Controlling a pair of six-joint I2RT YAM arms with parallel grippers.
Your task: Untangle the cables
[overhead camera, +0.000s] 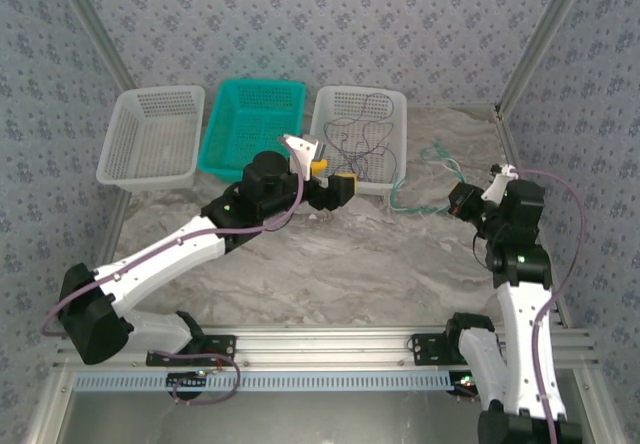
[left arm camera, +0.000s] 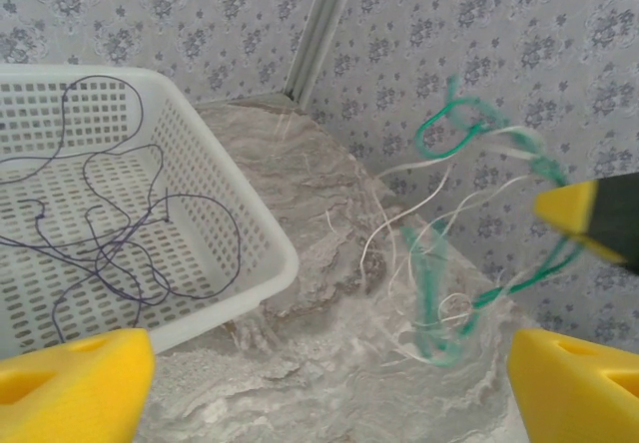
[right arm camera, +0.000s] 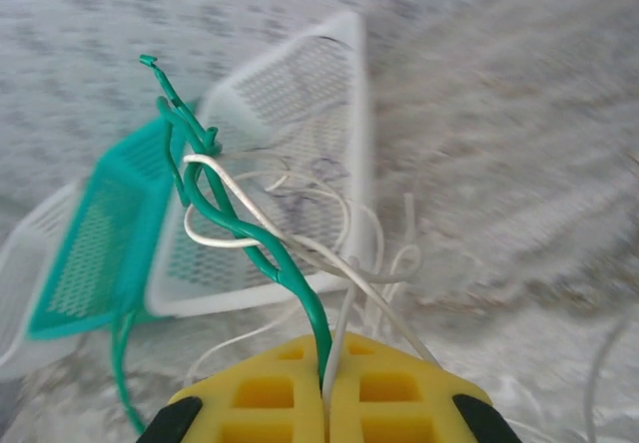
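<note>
A marbled table point(overhead camera: 330, 264) is seen, with a white basket point(overhead camera: 150, 92), a teal basket point(overhead camera: 254, 82) and a 2nd white basket point(overhead camera: 358, 91) lined along its far edge. The left gripper point(overhead camera: 330, 179) is held just in front of the 2nd white basket, its jaws spread wide with nothing between them. In that basket 1 dark cable point(left arm camera: 120, 233) is laid loose, apart from the others.

The right gripper point(right arm camera: 327, 388) is pinched fully together on 2 strands, a green cable point(right arm camera: 235, 223) and a white cable point(right arm camera: 300, 248). These are lifted above the table's far right area, twisted round each other, with tails trailing to the surface.

The cables are judged very light, thin and limp. Little force would be needed, yet a knot could be tightened by hard pulling. A 2nd hold is best taken on the white cable alone, just beyond the twist.
</note>
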